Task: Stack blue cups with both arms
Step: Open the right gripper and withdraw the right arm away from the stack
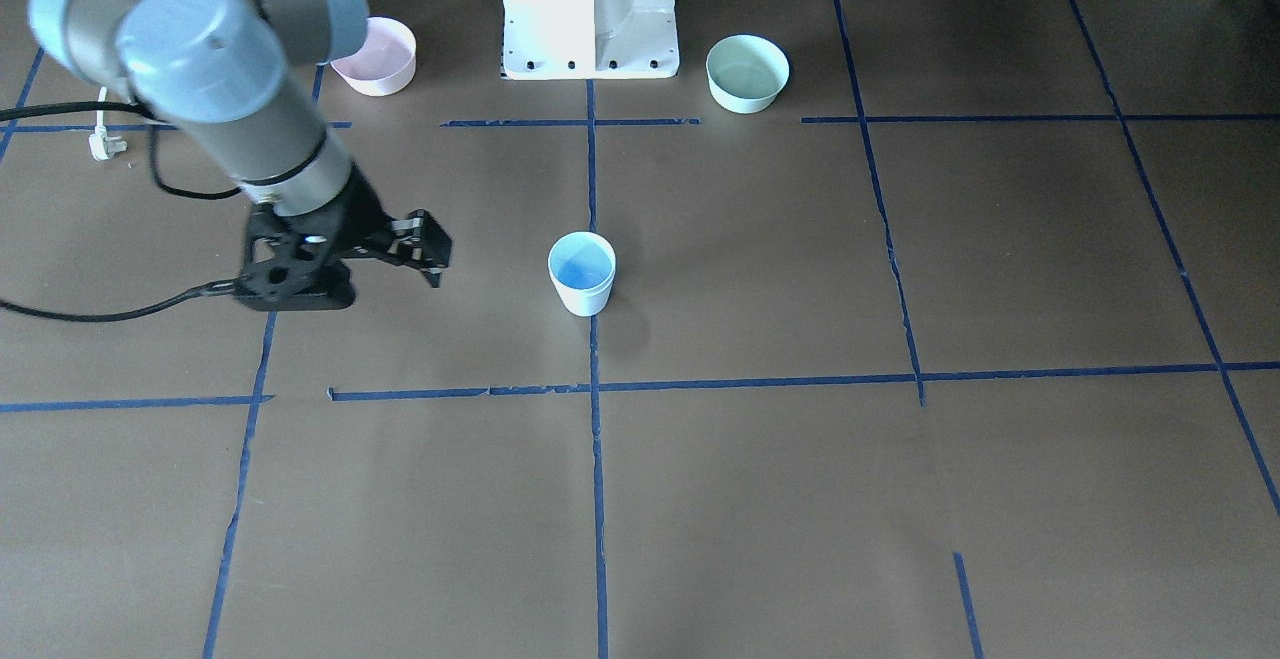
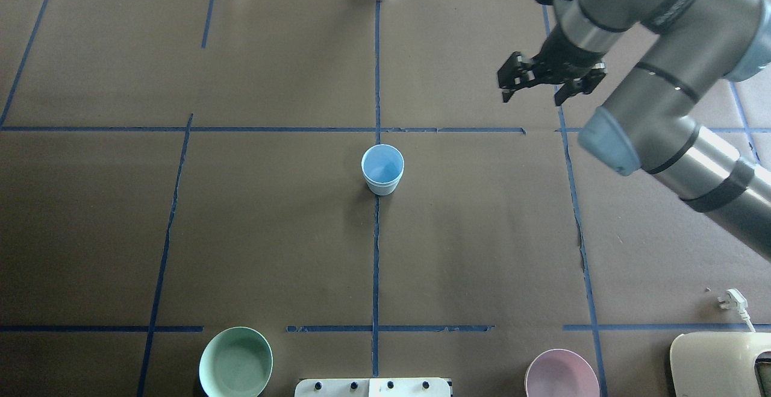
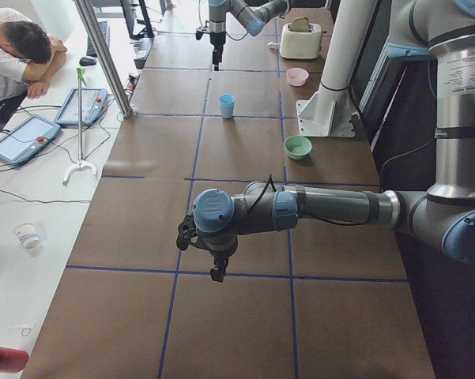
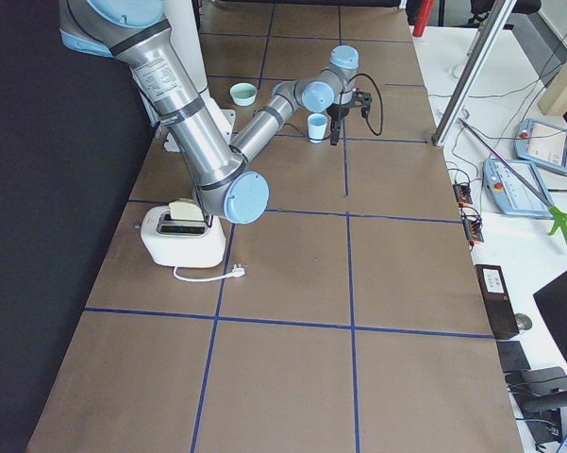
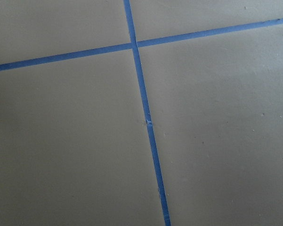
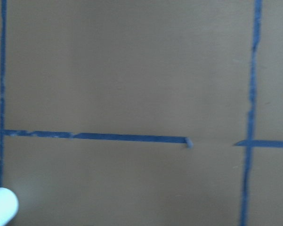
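- Seemingly the stacking is at or near its end: only one blue cup shape shows on the desk, upright at the middle, on the centre tape line.
- In the front-facing view a faint step runs round its wall below the rim. This hints at one cup nested in another, but the pictures are too small to settle it. No second cup shows apart from it.
- The right tool hangs above the desk well apart from the cup, on the far side and to the robot's right. Its fingers are spread wide with nothing between them.
- The left tool hovers over bare desk far to the robot's left. It shows only from the side, so whether it is wide or narrow cannot be told.
- The pink bowl and the mint-green bowl sit near the robot's base, apart from both tools.
- If the pair is indeed nested, the next move likely calls only for keeping both arms clear so the stack is not knocked. If not, a second cup must first be found and a tool brought over its rim.
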You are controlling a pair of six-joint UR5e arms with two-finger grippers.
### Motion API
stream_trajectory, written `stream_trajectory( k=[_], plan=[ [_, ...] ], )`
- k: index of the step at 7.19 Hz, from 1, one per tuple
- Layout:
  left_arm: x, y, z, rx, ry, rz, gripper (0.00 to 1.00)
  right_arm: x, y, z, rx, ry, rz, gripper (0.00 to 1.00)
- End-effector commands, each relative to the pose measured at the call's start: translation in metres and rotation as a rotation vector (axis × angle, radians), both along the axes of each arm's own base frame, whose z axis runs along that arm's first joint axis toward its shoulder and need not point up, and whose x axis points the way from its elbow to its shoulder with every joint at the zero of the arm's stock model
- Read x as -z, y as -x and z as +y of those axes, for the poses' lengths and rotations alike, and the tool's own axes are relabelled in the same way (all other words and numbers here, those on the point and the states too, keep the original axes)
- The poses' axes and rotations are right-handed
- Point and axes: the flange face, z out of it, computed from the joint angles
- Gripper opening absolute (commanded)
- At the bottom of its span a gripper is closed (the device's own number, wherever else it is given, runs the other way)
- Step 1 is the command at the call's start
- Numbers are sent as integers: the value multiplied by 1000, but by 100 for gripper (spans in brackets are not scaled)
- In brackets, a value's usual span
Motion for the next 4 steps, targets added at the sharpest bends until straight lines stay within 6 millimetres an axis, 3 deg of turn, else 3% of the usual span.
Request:
stream_trajectory(
  k=[1, 3, 4],
  plan=[
    [4, 0, -4, -2, -11, -2, 100, -122, -138, 4, 108, -129, 26, 100],
    [2, 0, -2, -3, -6, -5, 100, -218, -233, 49, 193, -221, 44, 100],
    [2, 0, -2, -2, -4, -11, 100, -253, -268, 72, 217, -246, 51, 100]
  ],
)
